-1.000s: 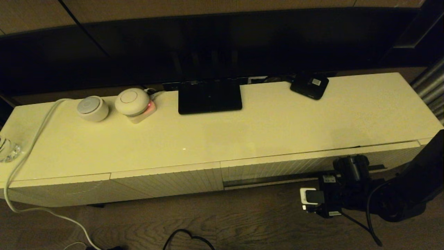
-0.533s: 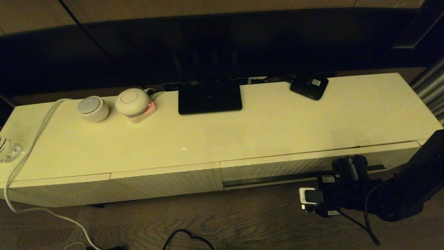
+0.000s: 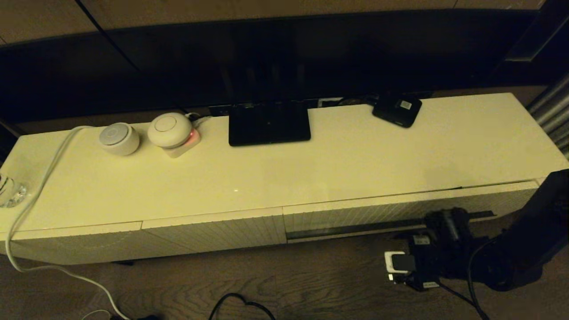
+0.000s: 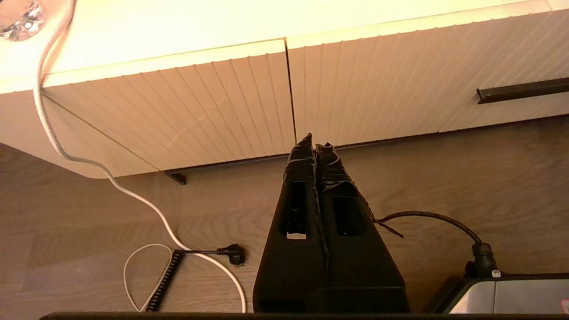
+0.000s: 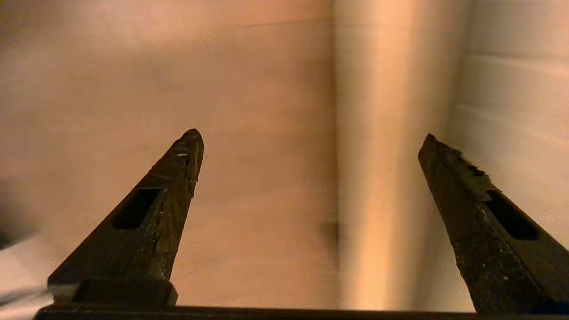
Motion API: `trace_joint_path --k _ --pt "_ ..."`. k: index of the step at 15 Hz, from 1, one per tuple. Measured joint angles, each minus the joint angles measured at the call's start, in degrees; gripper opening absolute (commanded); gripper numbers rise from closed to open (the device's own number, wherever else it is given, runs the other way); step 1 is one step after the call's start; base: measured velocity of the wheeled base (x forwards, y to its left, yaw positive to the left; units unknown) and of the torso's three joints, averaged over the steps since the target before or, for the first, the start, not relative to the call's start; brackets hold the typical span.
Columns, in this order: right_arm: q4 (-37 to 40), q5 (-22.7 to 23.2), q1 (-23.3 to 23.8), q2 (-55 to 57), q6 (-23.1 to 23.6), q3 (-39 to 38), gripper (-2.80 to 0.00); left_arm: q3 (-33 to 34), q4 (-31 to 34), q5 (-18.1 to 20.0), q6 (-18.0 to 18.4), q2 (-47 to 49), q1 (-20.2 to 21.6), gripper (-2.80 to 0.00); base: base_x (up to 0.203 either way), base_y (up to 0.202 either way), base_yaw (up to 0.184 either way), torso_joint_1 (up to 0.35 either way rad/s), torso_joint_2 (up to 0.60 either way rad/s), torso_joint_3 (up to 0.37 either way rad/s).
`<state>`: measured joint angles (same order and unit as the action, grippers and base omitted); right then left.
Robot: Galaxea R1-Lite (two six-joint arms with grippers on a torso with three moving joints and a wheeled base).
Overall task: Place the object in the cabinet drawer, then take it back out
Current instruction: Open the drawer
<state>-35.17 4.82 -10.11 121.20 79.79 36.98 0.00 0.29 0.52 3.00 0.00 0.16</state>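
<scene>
The drawer point(image 3: 409, 209) is shut, right in front of the right pincer point(image 5: 311, 142), whose jaws are spread wide and empty, low by the handle slot point(image 3: 355, 229). No umbrella shows in any view; where it is cannot be told. The left pincer point(image 4: 314, 146), fingers pressed together, hangs idle. How far along the task is cannot be judged.

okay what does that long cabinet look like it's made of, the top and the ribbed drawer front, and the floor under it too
Cabinet top: seemingly lacquered or laminated board, cream and smooth; it shows a small light glint.
Drawer front: probably painted or foil-wrapped board, matte cream, with fine grooves and a dark handle slot.
Floor: wood or wood-look laminate; grain lines and plank seams show.
</scene>
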Motion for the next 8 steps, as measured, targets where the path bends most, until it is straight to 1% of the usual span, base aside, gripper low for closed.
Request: trace_joint_path --k 8 --pt "-0.71 0.22 0.00 -1.98 -0.10 -1.75 0.00 0.00 -0.04 0.00 0.02 0.00 0.00 -2.80 0.000 0.000 0.000 0.000 0.00 0.000"
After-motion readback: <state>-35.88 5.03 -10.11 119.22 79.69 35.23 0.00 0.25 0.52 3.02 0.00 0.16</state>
